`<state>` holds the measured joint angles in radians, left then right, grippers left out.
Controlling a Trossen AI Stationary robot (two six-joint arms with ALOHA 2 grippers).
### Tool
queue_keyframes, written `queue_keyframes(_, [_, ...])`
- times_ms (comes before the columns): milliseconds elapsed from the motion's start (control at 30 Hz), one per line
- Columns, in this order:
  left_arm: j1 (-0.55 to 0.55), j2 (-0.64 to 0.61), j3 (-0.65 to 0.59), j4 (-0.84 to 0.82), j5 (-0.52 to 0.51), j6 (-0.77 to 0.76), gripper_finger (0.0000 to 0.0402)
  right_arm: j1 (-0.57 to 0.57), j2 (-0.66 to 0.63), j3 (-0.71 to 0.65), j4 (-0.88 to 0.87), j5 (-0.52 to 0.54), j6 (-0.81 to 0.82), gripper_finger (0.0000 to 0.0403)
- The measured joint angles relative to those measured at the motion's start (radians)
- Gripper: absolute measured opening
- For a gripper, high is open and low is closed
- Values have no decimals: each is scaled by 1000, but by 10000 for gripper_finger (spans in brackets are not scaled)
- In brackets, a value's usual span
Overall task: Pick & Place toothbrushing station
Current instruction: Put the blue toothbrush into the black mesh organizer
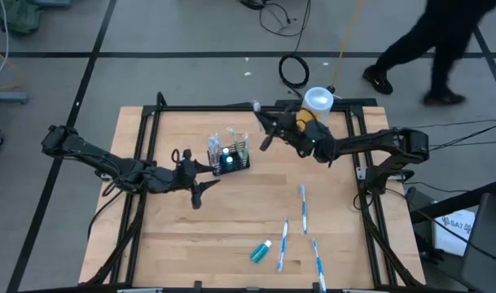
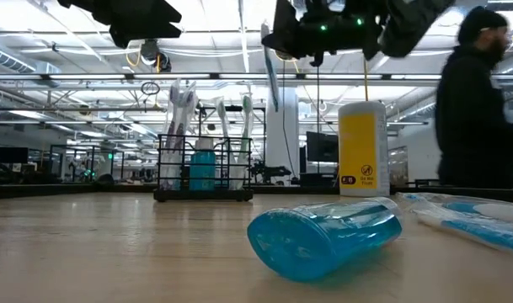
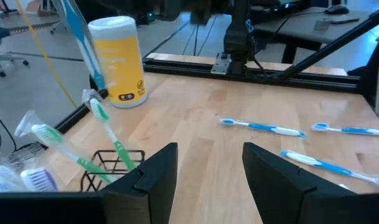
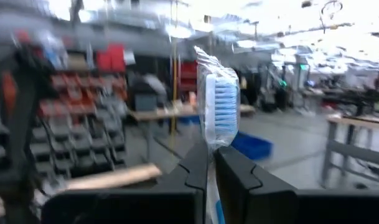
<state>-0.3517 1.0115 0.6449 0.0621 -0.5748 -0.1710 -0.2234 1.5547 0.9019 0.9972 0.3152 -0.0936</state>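
High view: the right claw [image 1: 262,130] carries a toothbrush [image 1: 259,112] near the caddy [image 1: 229,156]. Right wrist view: it pinches that brush. Left wrist view: the left claw [image 3: 208,171] spread, idle. Next, likely lowering it into the caddy

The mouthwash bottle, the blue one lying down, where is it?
In the high view the mouthwash bottle lies near the table's front edge, right of centre, beside a loose toothbrush.

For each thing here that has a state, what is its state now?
Left gripper: open, empty, beside the caddy.
Right gripper: shut on a toothbrush, raised above the table.
Caddy: upright, holding brushes.
Mouthwash bottle: lying on its side.
Loose toothbrushes: lying flat.
Canister: upright, lid on.
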Motion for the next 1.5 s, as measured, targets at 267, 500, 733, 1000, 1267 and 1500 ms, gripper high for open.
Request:
queue_keyframes(267, [-5, 0, 0, 72, 0, 17, 189, -29, 168, -99, 454, -56, 168, 9])
queue_keyframes(500, [-4, 0, 0, 89, 0, 73, 189, -30, 293, -63, 569, -55, 247, 9])
queue_keyframes(733, [-4, 0, 0, 92, 0, 114, 189, -31, 342, -36, 569, -56, 299, 9])
queue_keyframes(1000, [-4, 0, 0, 92, -1, 114, 189, -27, 372, -27, 566, -58, 325, 9])
queue_keyframes(1267, [-4, 0, 0, 92, -1, 114, 189, -7, 372, -27, 514, -60, 343, 9])
queue_keyframes(1500, [-3, 0, 0, 92, -2, 114, 189, 16, 370, -27, 468, -60, 338, 9])
